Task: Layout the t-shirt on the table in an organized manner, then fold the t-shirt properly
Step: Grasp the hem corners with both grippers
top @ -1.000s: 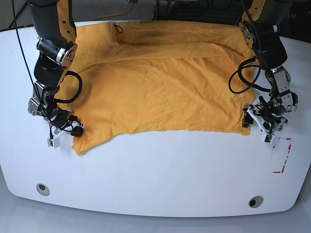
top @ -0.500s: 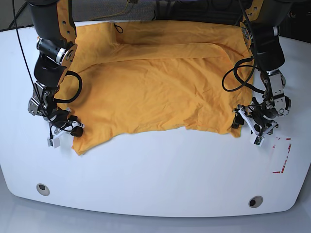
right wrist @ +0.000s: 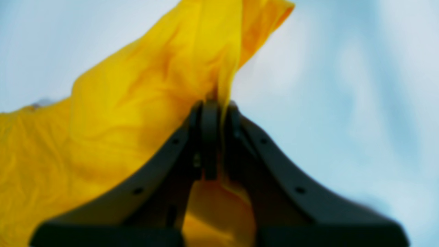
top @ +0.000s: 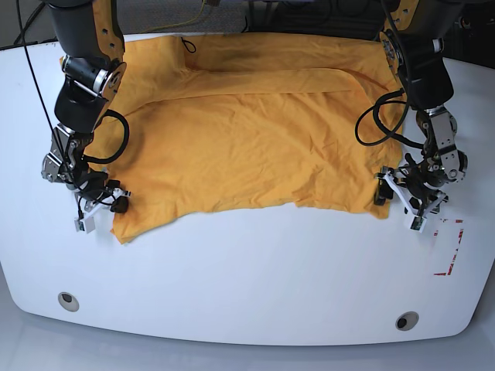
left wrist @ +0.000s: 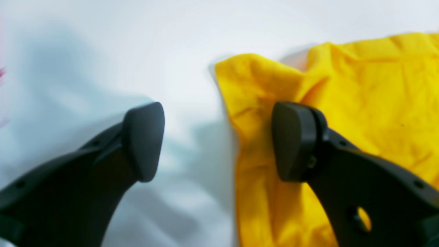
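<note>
T-shirt — thin, soft, light cloth, spread wrinkled on the white bench.
Near hem corners are the handholds: right gripper fingers pinch one corner; left gripper fingers stand spread beside the other. Long axis runs side to side — folded far edge toward the bench's back.

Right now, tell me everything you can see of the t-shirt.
The t-shirt is orange-yellow, thin and wrinkled. It lies spread across the far half of the table, with a long fold running across its far part. The right gripper is shut on one near corner. The left gripper is open at the other near corner, one finger over the cloth. No label shows.
</note>
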Robot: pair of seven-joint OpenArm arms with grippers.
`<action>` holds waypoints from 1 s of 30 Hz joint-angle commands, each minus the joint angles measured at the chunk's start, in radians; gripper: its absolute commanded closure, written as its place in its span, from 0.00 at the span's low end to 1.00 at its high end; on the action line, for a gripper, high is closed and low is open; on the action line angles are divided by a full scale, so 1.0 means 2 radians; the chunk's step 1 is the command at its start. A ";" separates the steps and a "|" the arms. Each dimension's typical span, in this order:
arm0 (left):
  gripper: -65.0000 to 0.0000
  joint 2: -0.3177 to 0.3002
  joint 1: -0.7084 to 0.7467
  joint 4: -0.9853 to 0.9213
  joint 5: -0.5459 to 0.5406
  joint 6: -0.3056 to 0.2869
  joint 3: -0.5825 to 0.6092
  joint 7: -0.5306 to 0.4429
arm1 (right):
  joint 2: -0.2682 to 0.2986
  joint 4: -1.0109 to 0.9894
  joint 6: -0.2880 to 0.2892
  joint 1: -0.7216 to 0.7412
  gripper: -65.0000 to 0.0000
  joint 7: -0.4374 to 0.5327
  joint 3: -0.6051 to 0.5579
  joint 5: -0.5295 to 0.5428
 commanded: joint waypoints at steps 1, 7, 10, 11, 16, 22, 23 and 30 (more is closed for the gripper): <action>0.29 -0.007 -0.010 0.025 -0.025 0.001 -0.008 -0.010 | 0.005 0.034 0.003 0.007 0.94 -0.005 0.000 0.003; 0.29 -0.008 -0.009 0.032 -0.049 0.001 -0.009 -0.010 | 0.001 0.036 0.003 0.007 0.94 -0.017 -0.003 0.003; 0.29 -0.008 -0.009 0.031 -0.056 0.001 -0.011 -0.010 | 0.001 0.036 0.003 0.007 0.94 -0.017 -0.003 0.003; 0.29 -0.008 -0.009 0.030 -0.057 0.001 -0.011 -0.010 | 0.001 0.036 0.003 0.007 0.94 -0.017 -0.003 0.003; 0.29 -0.008 -0.011 0.006 -0.057 0.001 -0.011 -0.010 | 0.001 0.036 0.003 0.006 0.94 -0.017 -0.003 0.003; 0.29 -0.008 -0.013 -0.048 -0.057 0.001 -0.011 -0.011 | 0.000 0.036 0.003 0.006 0.94 -0.016 -0.003 0.003; 0.29 -0.008 -0.013 -0.053 -0.057 0.001 -0.011 -0.011 | -0.001 0.036 0.003 0.006 0.94 -0.016 -0.003 0.003; 0.29 -0.007 -0.013 -0.071 -0.057 0.001 -0.008 -0.013 | -0.001 0.036 0.003 0.001 0.94 -0.015 -0.005 0.003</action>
